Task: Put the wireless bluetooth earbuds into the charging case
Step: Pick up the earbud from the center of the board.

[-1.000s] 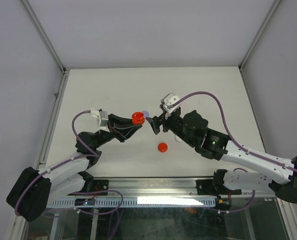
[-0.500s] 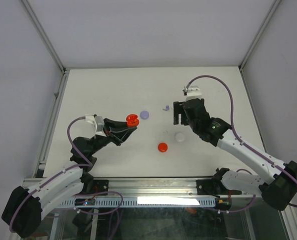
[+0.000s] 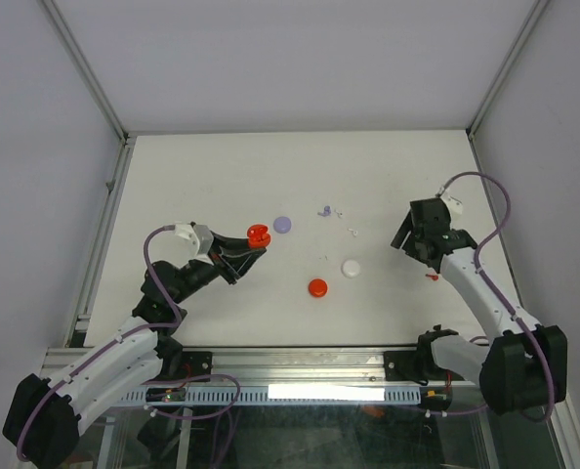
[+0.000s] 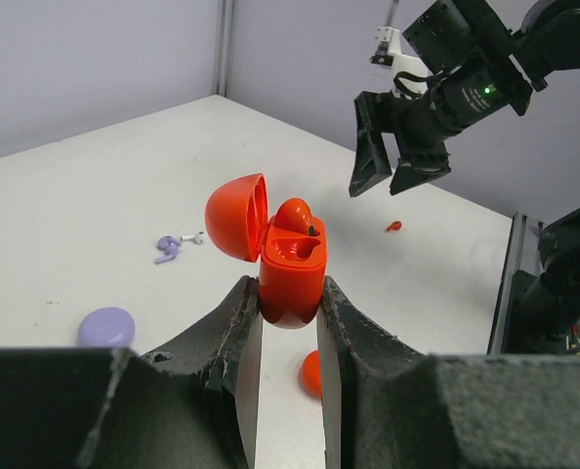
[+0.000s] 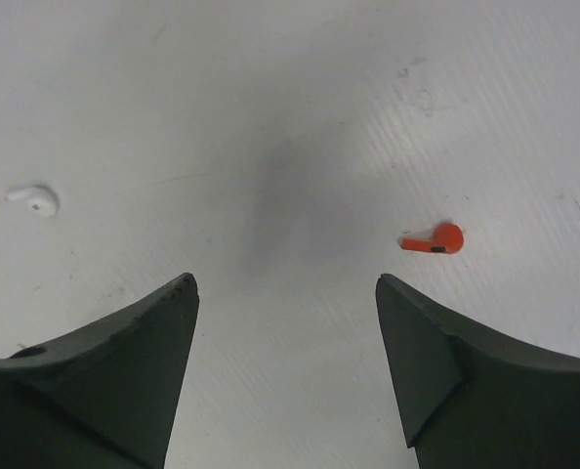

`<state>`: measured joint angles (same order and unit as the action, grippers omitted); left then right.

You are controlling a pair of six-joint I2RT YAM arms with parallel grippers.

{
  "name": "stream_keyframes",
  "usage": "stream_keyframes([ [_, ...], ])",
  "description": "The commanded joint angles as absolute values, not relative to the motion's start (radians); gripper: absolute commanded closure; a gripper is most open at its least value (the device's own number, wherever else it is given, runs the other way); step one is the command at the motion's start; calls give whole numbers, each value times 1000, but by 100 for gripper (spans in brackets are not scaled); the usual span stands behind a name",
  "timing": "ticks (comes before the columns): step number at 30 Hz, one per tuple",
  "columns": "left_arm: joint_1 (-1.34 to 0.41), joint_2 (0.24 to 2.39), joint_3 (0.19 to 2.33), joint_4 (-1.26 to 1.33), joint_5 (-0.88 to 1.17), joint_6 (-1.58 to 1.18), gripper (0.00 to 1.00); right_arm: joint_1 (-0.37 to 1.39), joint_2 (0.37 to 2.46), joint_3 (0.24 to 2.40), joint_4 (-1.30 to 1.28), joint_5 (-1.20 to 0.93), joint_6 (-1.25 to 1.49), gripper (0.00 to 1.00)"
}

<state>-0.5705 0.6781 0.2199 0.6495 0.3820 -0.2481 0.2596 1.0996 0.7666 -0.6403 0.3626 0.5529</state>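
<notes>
A: State of left claw (image 4: 288,296)?
B: Pinched on the lower half of the red case (image 4: 292,264). It was held upright above the desk (image 3: 222,166) with the lid hinged open. One well looked filled by a seated bud (image 4: 295,217); the other appeared free.
A: Right claw (image 5: 283,283)?
B: Spread wide, nothing between the fingers, facing down at the desk on the right side.
A: Next target?
B: Loose red bud (image 5: 435,238), flat on the desk. In the wrist view it lay ahead of the finger on the view's right, off the claw's centreline and not between the fingers. In the top view it lay near that claw and well apart from the case.
A: Long axis?
B: Roughly crosswise in the wrist view, stem toward the centreline, head outward. That put it about in line with the closing direction. Judged: the claw would need to shift sideways over it, and likely turn at the wrist to pinch across the stem, not end to end.
A: Nearer arm?
B: Right, clearly. Left was occupied. A white bud (image 5: 33,199) lay at the far left of the same view.
</notes>
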Motion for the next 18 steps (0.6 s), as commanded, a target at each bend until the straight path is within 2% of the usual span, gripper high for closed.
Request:
stream_keyframes([
  [1, -578, 660, 263, 628, 357, -205, 100, 116, 1135, 751, -668, 277, 656, 25],
  [9, -578, 667, 264, 629, 363, -206, 100, -40, 1241, 742, -682, 379, 720, 36],
  [18, -578, 672, 262, 636, 366, -207, 100, -82, 1262, 713, -668, 403, 794, 46],
])
